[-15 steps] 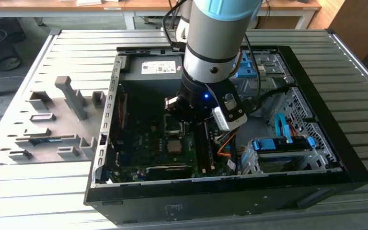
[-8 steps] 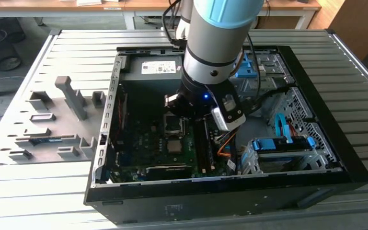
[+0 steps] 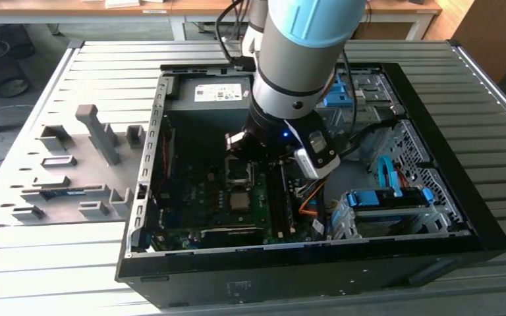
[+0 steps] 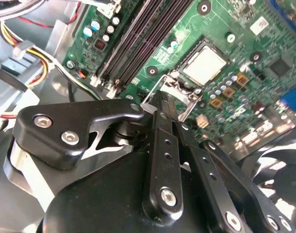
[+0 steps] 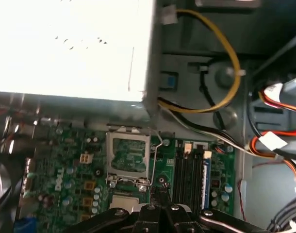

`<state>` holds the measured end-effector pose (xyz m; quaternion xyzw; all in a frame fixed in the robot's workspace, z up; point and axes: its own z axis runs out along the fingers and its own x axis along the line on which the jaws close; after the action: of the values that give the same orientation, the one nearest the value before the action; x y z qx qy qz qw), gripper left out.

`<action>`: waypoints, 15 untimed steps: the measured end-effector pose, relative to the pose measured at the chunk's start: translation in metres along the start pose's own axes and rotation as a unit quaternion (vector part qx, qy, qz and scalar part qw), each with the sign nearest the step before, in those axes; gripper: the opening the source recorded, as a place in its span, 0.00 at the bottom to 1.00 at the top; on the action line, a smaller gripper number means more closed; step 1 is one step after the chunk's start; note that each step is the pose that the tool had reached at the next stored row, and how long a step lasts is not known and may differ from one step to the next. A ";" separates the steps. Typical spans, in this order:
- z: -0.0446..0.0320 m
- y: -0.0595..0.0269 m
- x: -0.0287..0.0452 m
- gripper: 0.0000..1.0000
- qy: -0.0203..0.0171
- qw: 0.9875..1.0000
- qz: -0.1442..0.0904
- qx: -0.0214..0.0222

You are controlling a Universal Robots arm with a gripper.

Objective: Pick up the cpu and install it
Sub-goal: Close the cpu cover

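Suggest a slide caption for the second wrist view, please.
Closed gripper hovers beside the open socket with the cpu seated inside.

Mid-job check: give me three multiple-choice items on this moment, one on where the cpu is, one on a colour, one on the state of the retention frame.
1. Where is the cpu?
A. seated flat on the motherboard
B. on the grey tray outside the case
C. pinched between the fingers

2. What colour is the motherboard?
A. red
B. green
C. white

3. How does the retention frame stand?
A. closed over the cpu
B. swung open
C. taken out of the case

Answers:
1 A: in the second wrist view the cpu lies flat on the board, its silvery face bare.
2 B: the board around the cpu is green in the second wrist view.
3 B: in the first wrist view the frame lies flipped back beside the cpu, not covering it.
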<state>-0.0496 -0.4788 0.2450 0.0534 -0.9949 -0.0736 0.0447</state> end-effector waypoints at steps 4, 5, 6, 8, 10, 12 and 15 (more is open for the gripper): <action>0.0026 -0.0004 -0.0002 0.10 0.005 0.999 -0.036 0.003; 0.0032 -0.0005 -0.0003 0.10 0.007 0.999 -0.045 0.004; 0.0042 -0.0006 -0.0003 0.10 0.010 0.998 -0.063 0.005; 0.0046 -0.0008 -0.0004 0.10 0.012 0.996 -0.083 0.004; 0.0049 -0.0008 -0.0008 0.10 0.012 0.996 -0.091 -0.003; 0.0048 -0.0008 -0.0013 0.10 0.009 0.995 -0.097 -0.020; 0.0053 -0.0009 -0.0017 0.10 0.008 0.993 -0.109 -0.037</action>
<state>-0.0483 -0.4787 0.2396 0.1607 -0.9792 -0.1148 0.0458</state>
